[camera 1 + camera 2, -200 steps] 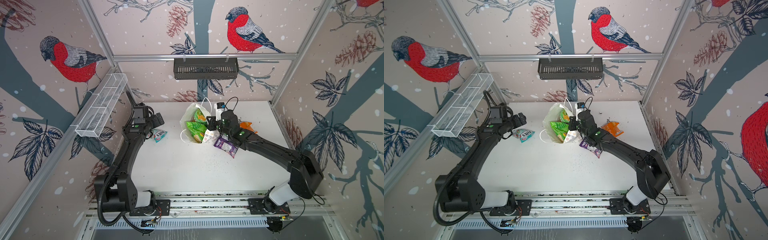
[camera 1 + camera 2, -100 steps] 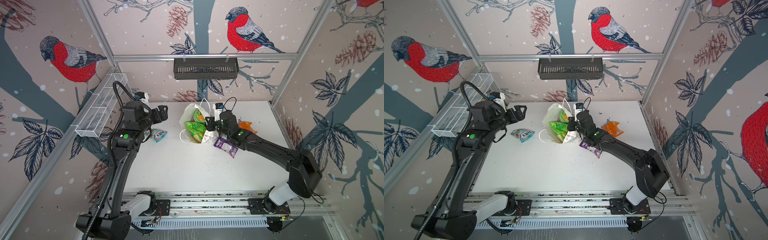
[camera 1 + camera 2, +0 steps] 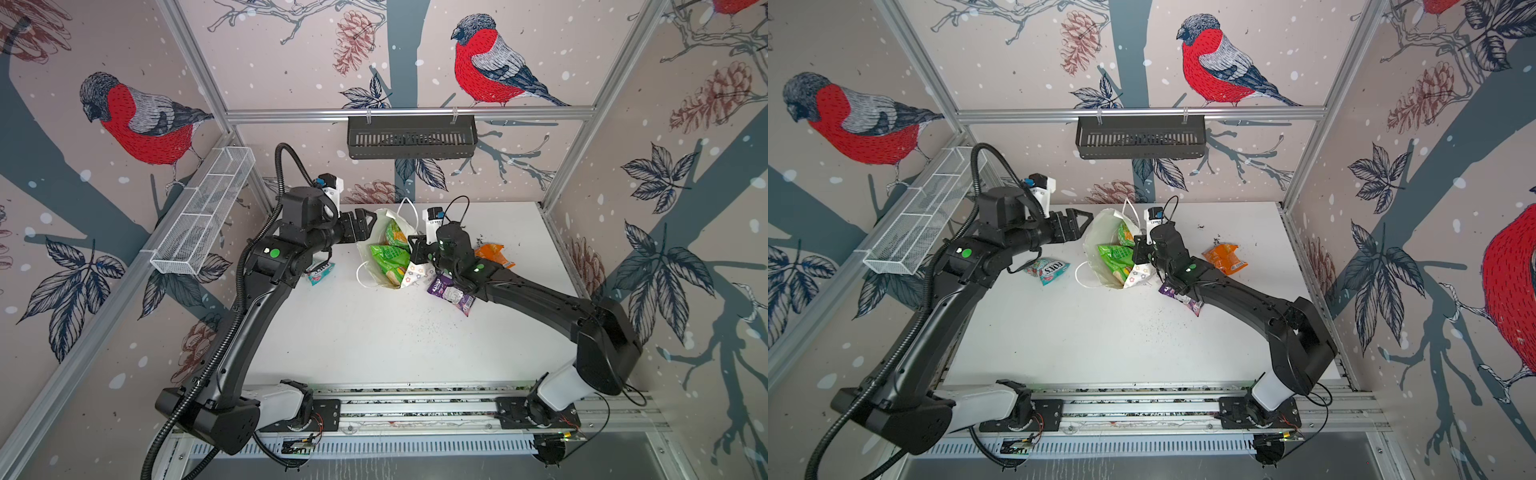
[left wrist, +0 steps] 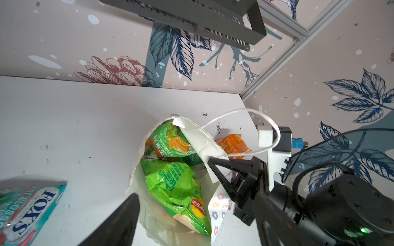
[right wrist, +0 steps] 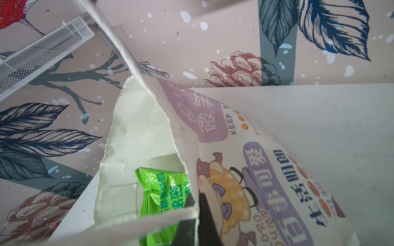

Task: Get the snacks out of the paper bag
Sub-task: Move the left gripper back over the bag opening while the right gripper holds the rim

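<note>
Left hand [image 3: 369, 224] spread just beside paper bag [image 3: 1100, 237], right hand [image 5: 197, 202] pinching its rim, green chip bag [image 3: 388, 257] inside, FOX'S packet [image 3: 1050, 270], orange packet [image 3: 1225, 257], purple packet [image 3: 451, 291] out on surface [image 3: 374, 332]

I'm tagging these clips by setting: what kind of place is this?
Probably a robot lab test cell: aluminium frame, printed bird wall panels, and the left arm and right arm mounted on a rail.

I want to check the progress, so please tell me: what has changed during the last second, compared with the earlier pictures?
The left gripper rose from beside the FOX'S packet and swung toward the mouth of the paper bag, its fingers open and empty. Nothing was grasped or released. The right gripper stays shut on the paper bag's edge, and the FOX'S packet has not moved.
</note>
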`<act>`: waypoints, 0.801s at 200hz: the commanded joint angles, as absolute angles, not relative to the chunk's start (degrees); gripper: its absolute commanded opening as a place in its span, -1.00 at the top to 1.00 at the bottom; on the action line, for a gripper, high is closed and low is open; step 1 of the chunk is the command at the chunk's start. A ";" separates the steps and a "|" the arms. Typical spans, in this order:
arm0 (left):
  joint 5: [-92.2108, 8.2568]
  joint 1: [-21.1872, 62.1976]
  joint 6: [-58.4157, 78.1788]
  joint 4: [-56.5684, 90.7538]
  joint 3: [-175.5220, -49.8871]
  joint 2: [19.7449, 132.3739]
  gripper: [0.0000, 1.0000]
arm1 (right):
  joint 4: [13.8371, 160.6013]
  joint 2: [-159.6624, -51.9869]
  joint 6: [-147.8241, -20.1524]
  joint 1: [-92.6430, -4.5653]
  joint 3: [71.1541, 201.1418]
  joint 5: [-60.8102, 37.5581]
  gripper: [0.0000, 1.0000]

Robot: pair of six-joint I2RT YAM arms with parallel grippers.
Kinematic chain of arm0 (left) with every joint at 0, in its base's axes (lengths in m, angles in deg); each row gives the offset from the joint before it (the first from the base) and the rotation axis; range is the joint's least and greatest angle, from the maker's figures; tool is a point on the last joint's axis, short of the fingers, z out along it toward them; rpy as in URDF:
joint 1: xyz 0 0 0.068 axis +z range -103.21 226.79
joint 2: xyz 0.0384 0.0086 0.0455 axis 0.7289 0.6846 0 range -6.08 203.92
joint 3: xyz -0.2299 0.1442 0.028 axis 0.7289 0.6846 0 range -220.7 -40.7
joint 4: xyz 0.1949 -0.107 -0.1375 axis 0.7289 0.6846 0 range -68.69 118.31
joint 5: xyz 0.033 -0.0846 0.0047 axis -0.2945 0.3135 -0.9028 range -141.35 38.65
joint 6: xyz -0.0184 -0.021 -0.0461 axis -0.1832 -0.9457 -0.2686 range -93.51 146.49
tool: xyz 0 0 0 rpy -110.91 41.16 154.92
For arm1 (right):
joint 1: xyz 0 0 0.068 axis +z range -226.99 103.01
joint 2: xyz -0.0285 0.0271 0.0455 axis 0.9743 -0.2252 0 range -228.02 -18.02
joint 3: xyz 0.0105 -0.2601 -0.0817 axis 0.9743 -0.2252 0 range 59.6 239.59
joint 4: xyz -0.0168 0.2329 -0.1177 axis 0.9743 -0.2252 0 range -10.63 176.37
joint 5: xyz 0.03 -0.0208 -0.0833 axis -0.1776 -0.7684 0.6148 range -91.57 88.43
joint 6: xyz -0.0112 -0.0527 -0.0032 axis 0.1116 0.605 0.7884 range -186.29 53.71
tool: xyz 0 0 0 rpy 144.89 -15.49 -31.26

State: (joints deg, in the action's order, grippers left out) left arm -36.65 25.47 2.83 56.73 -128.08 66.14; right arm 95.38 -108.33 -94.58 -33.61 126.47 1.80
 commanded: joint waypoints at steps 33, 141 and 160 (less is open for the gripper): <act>-36.41 22.01 1.82 55.90 -123.80 66.68 -0.60 | 94.54 -108.13 -94.57 -33.04 126.83 2.23 1.00; -38.14 22.01 3.17 49.70 -112.17 68.47 -0.33 | 94.65 -107.42 -94.33 -32.02 126.65 2.82 1.00; -37.47 22.01 2.60 48.31 -111.50 69.29 -0.36 | 94.46 -107.36 -94.39 -31.89 126.60 3.05 1.00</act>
